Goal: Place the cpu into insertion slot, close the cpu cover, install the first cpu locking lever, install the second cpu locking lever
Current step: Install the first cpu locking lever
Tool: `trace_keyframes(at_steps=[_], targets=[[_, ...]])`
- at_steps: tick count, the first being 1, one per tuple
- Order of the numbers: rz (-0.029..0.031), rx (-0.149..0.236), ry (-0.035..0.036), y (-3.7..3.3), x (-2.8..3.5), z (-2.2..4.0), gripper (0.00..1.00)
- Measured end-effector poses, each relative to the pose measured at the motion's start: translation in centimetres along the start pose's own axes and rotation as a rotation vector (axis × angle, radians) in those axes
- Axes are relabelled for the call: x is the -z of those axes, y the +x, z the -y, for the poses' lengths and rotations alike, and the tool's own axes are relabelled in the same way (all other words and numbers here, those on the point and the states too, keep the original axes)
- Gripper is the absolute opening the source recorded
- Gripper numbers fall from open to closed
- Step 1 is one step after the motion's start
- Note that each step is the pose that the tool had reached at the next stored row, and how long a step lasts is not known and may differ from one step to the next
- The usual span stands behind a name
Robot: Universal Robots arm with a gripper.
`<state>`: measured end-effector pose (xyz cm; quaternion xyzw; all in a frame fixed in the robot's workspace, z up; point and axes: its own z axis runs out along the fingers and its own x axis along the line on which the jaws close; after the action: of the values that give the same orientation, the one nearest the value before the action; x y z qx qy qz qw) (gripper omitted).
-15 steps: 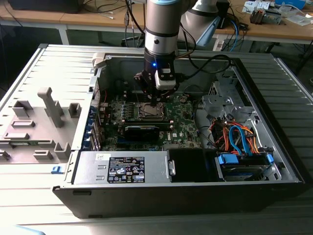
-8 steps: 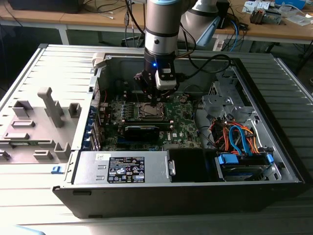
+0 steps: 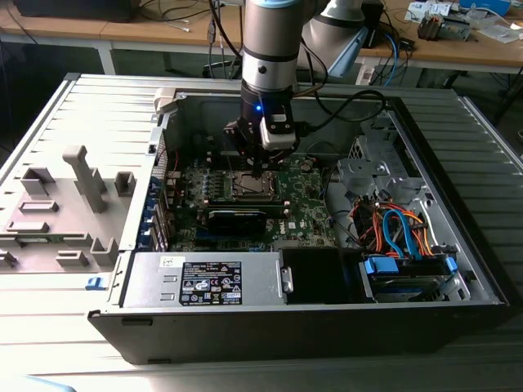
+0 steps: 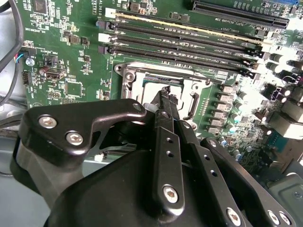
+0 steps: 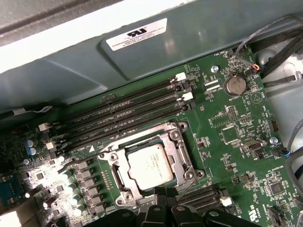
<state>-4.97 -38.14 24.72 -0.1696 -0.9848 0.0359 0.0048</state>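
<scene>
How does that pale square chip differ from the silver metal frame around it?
The cpu is a solid, flat square with a pale silvery-grey face; the cpu cover is a thin metal frame with its middle cut out. The cpu lies in the centre, showing through that opening, while the cpu cover runs around its edges and is the larger of the two. Both are square, lie flat on the green circuit board, and sit just beyond the end effector.
</scene>
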Motion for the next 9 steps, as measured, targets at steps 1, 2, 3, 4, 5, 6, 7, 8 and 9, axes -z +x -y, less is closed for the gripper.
trace_keyframes(at_steps=[1,2,3,4,5,6,7,8,9], targets=[[0.0002,0.002,-0.0001,0.0,0.0,0.0,0.11],[0.0004,0.004,0.0,0.0,0.0,0.0,0.11],[0.0005,0.006,0.0,0.0,0.0,0.0,0.11],[0.0006,0.007,0.0,0.0,0.0,0.0,0.11],[0.0007,0.009,-0.0001,0.0,0.0,0.0,0.11],[0.0008,0.01,0.0,0.0,0.0,0.0,0.11],[0.0009,0.011,0.0,0.0,0.0,0.0,0.11],[0.001,0.014,-0.0001,0.0,0.0,0.0,0.11],[0.0011,0.015,-0.0001,0.0,0.0,0.0,0.11]])
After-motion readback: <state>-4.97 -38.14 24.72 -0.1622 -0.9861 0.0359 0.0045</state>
